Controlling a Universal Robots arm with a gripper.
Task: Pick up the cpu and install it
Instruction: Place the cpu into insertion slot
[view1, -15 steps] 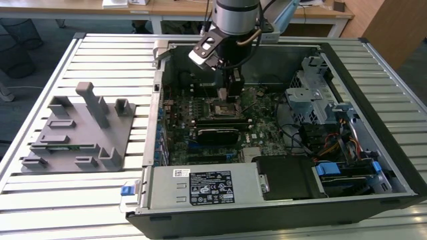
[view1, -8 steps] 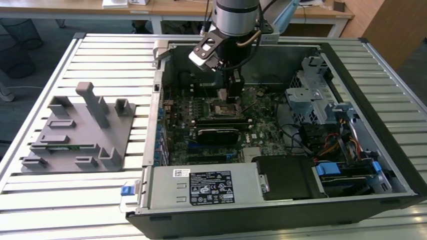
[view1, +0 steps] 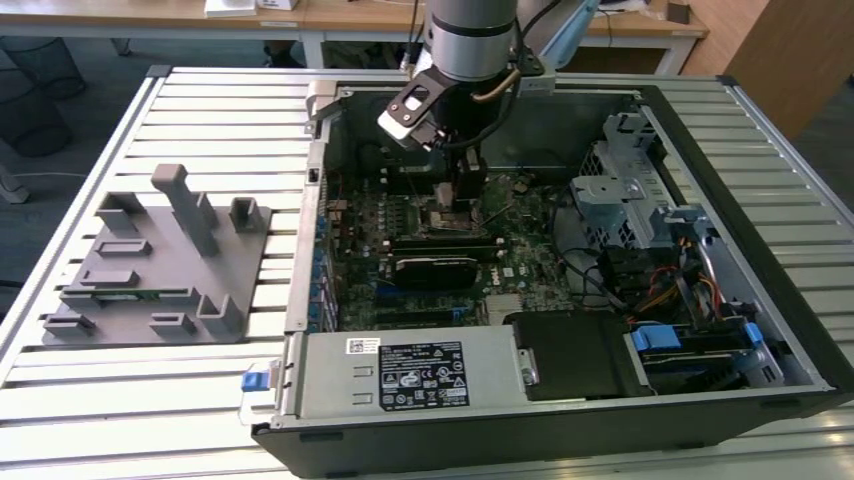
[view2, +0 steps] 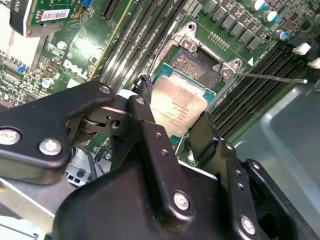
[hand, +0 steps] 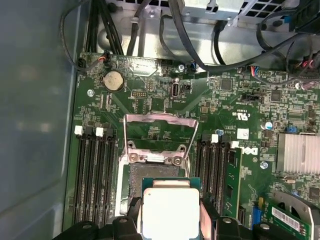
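The cpu (view2: 177, 106) is a flat square chip with a shiny silver top. It sits between the two black fingers (view2: 145, 117) of my gripper (view2: 175, 125), which is shut on it. In the first wrist view the cpu (hand: 170, 212) hangs partly over the open motherboard socket (hand: 150, 176), whose metal load plate (hand: 160, 131) is swung up. The socket lever (view2: 270, 78) sticks out sideways. In the exterior view my gripper (view1: 461, 208) reaches down into the open computer case over the middle of the motherboard (view1: 521, 235).
Memory slots (hand: 92, 170) run along both sides of the socket. A finned heatsink (hand: 298, 152) and cable bundles (hand: 200, 30) lie nearby. The case holds a power supply (view1: 400, 372) and a drive cage (view1: 641, 195). Grey fixture blocks (view1: 154, 265) stand on the exterior view's left.
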